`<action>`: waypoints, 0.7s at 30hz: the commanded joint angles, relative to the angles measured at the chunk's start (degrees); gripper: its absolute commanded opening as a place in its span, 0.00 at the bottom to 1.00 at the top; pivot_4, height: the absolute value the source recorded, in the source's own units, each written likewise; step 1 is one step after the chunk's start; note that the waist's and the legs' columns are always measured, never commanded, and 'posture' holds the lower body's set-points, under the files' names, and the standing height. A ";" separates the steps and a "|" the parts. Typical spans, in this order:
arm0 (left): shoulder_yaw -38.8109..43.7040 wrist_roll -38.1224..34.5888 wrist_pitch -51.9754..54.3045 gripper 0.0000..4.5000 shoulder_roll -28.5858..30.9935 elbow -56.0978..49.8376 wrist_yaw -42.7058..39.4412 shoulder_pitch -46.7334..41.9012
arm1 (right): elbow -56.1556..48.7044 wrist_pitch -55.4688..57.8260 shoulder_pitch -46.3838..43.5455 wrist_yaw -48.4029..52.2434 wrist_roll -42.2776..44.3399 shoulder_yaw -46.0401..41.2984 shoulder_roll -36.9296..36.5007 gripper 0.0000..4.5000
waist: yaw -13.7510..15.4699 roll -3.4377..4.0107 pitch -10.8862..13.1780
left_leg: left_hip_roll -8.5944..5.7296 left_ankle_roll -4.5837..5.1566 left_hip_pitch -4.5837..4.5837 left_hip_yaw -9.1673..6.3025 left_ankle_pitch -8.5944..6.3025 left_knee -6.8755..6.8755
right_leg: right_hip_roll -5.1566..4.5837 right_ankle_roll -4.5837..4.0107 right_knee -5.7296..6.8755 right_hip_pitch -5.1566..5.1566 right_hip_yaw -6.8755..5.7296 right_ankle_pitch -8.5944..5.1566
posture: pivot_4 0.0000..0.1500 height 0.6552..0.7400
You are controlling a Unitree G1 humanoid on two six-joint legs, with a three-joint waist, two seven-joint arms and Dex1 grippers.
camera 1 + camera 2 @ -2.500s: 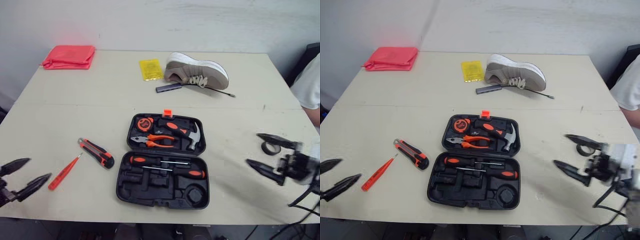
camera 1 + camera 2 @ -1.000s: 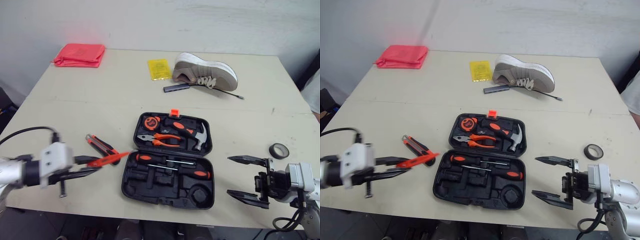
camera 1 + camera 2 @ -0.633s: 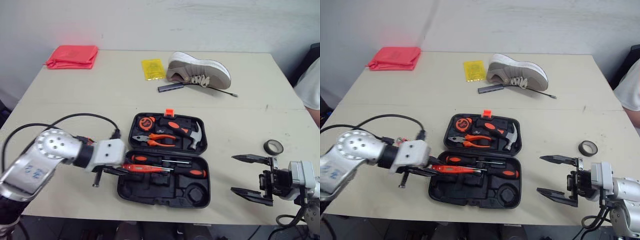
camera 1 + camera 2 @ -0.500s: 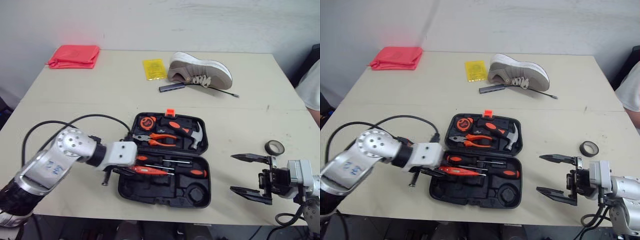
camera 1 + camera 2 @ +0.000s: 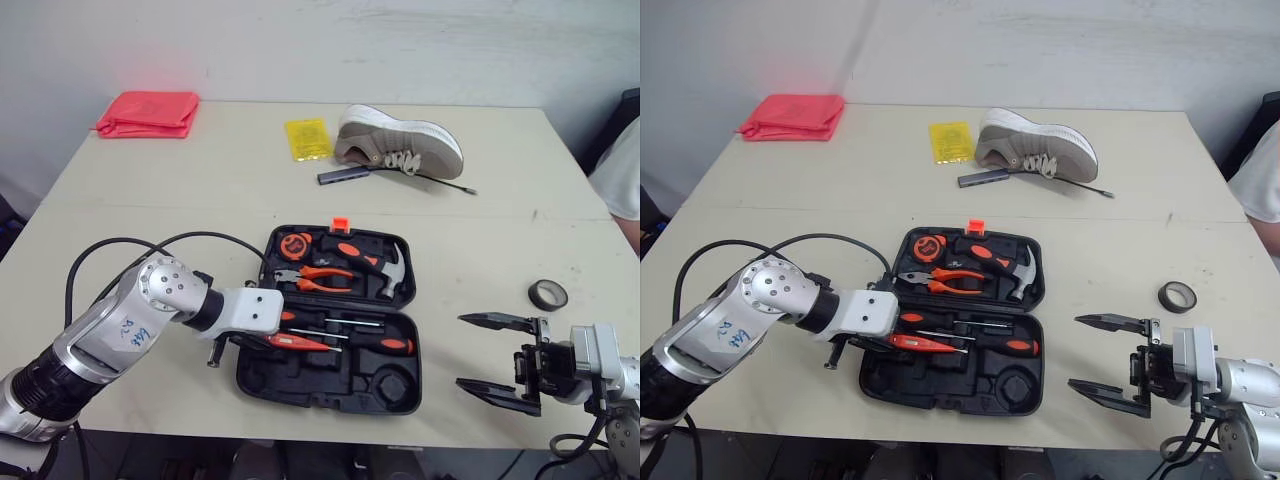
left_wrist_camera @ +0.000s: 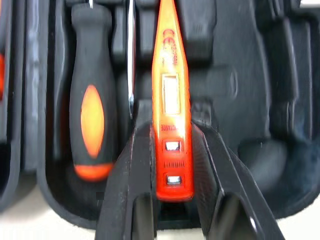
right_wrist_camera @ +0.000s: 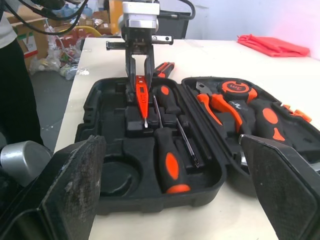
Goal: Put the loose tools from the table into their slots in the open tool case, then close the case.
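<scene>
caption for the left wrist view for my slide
Left gripper holds a slim orange tester screwdriver over the open black plastic tool case.

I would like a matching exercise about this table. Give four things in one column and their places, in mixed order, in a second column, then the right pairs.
Things:
1. orange tester pen
2. black tape roll
3. shoe
4. red cloth

Places:
A. far left corner of the table
B. on the table, right of the tool case, near the open right gripper
C. held by the left gripper, over the tool case
D. far side of the table, beside the yellow packet

Pairs: 1-C, 2-B, 3-D, 4-A.
</scene>
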 commanded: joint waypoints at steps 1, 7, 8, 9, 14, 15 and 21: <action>-0.59 2.46 1.51 0.07 2.27 -0.79 -1.01 1.12 | -0.60 -1.30 0.59 0.39 0.38 -1.05 0.50 1.00 | -0.06 0.00 0.00 | 0.01 0.00 0.01 0.00 0.00 0.00 | 0.01 -0.01 0.00 0.00 0.01 0.00 | 1.00 1.00; -3.52 5.34 1.38 0.07 2.23 0.53 -1.30 1.02 | -1.54 -1.14 0.80 -0.47 0.35 -0.72 0.48 1.00 | -0.05 0.01 -0.01 | 0.02 -0.01 0.06 0.00 0.00 0.00 | 0.06 -0.03 0.04 0.01 0.04 -0.02 | 1.00 1.00; -3.93 5.79 1.28 0.07 1.96 0.84 -1.35 0.80 | -1.70 -1.04 0.78 -0.59 0.37 -0.68 0.44 1.00 | -0.03 0.01 -0.01 | 0.02 -0.01 0.08 0.00 0.00 0.00 | 0.06 -0.03 0.05 0.02 0.04 -0.02 | 1.00 1.00; -4.70 6.91 0.80 0.07 1.49 1.56 -1.13 0.20 | -1.95 -0.87 0.70 -0.79 0.35 -0.54 0.41 1.00 | -0.02 0.02 -0.02 | 0.02 -0.01 0.10 0.00 0.00 0.00 | 0.07 -0.03 0.05 0.04 0.04 -0.02 | 1.00 1.00; -4.18 6.69 1.46 0.07 -0.30 1.50 -0.89 -0.58 | -2.56 -0.28 0.16 -1.74 0.20 0.15 0.47 1.00 | 0.00 0.07 -0.07 | 0.01 0.00 0.12 0.00 0.00 0.01 | 0.07 -0.03 0.05 0.07 0.06 -0.02 | 1.00 1.00; -3.10 5.82 1.70 0.07 -0.57 0.71 -0.73 -0.22 | -2.59 -0.22 0.04 -1.88 0.13 0.29 0.49 1.00 | 0.00 0.07 -0.07 | 0.01 0.00 0.12 0.00 0.00 0.01 | 0.07 -0.03 0.06 0.07 0.06 -0.02 | 1.00 1.00; 6.75 -4.33 2.80 0.46 -1.24 -7.18 -3.27 1.23 | -3.07 0.54 -0.88 -3.05 0.06 0.95 0.08 1.00 | 0.05 0.06 -0.05 | 0.02 -0.01 0.05 0.00 0.01 0.02 | 0.06 -0.03 0.06 0.02 0.07 -0.02 | 1.00 1.00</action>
